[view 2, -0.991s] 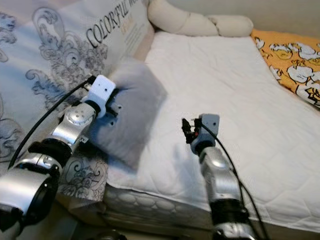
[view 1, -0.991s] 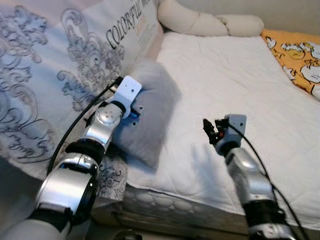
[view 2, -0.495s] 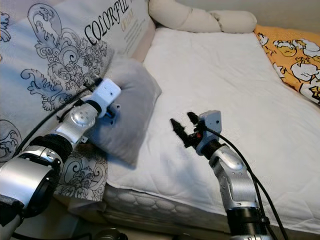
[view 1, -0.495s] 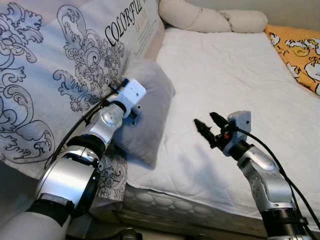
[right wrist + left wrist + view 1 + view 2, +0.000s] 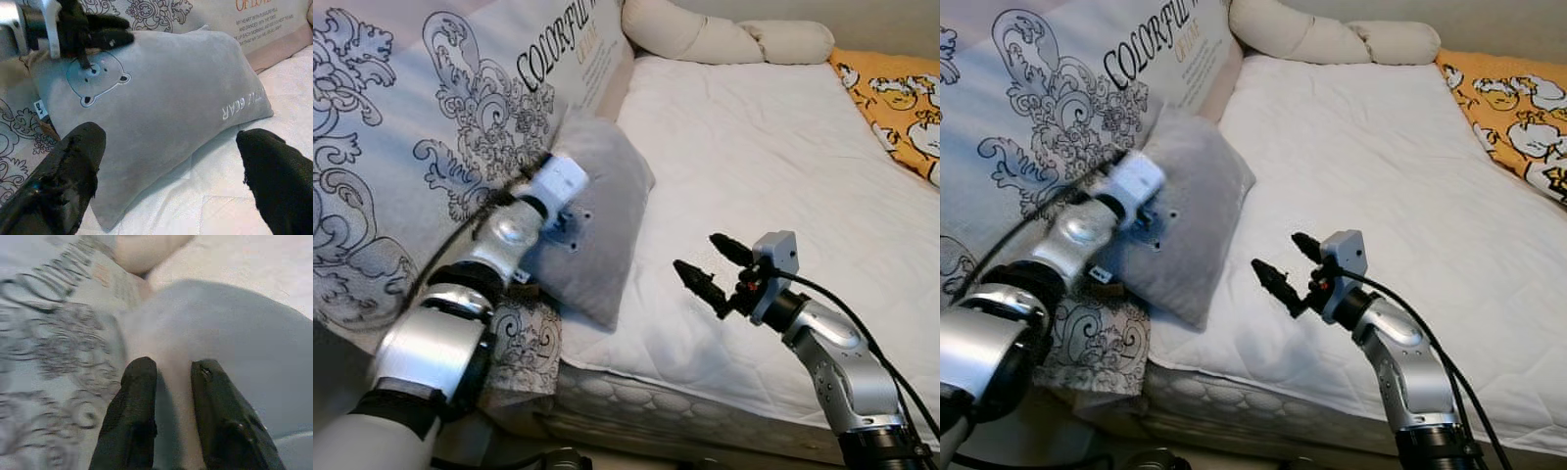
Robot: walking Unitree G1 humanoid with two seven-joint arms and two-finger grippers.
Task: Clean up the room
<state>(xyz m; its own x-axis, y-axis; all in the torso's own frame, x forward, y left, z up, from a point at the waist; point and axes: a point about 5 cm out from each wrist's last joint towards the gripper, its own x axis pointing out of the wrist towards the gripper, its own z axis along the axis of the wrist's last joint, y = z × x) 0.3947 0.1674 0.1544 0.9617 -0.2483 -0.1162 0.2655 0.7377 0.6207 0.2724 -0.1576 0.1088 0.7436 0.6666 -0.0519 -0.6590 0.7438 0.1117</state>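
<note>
On the bed [image 5: 773, 147], my left hand [image 5: 168, 377] is at the pillow [image 5: 602, 220]; right hand [image 5: 713, 266] spread wide, should grab next.

A bed [image 5: 773, 157] is covered by a white quilted sheet, and the stitched side of the mattress [image 5: 636, 397] is exposed along the near edge. A large pale cushioned panel [image 5: 431, 147], printed with grey scroll ornament and the black lettering "COLORFUL", is leaned along the left side of the bed, while a long cream bolster [image 5: 724, 37] is laid across the far end against a plain pale wall [image 5: 881, 15]. An orange patterned blanket [image 5: 901, 103] is spread at the far right corner, and the scene is lit evenly by soft, diffuse light.
</note>
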